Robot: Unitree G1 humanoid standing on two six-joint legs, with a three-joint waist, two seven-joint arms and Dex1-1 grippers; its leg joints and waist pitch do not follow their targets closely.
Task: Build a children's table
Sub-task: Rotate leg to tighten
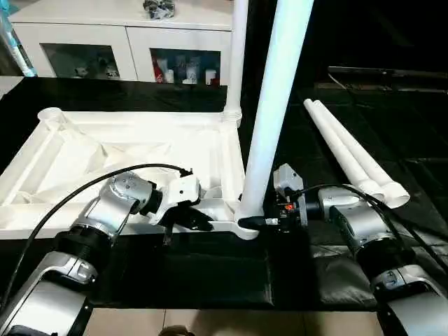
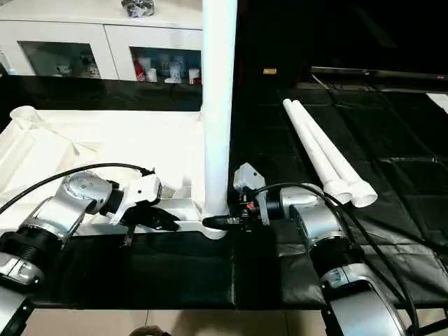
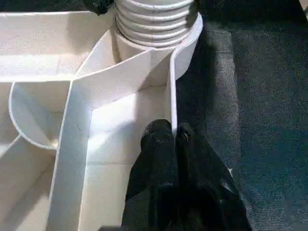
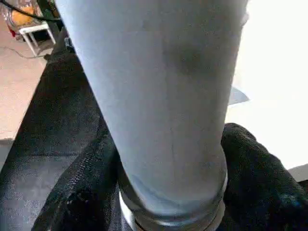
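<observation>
- Nearest: right gripper grasping base of upright leg at near right corner socket of upside-down tabletop.
- Left gripper clenched on tabletop's near rim wall, just beside that corner.
- Another leg standing in far right corner.
- Two loose legs lying side by side on black mat, right of tabletop.

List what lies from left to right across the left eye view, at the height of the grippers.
Left gripper pinching the tabletop rim → upright leg standing in the near corner socket → right gripper around that leg's base → two loose legs lying on the black mat.
</observation>
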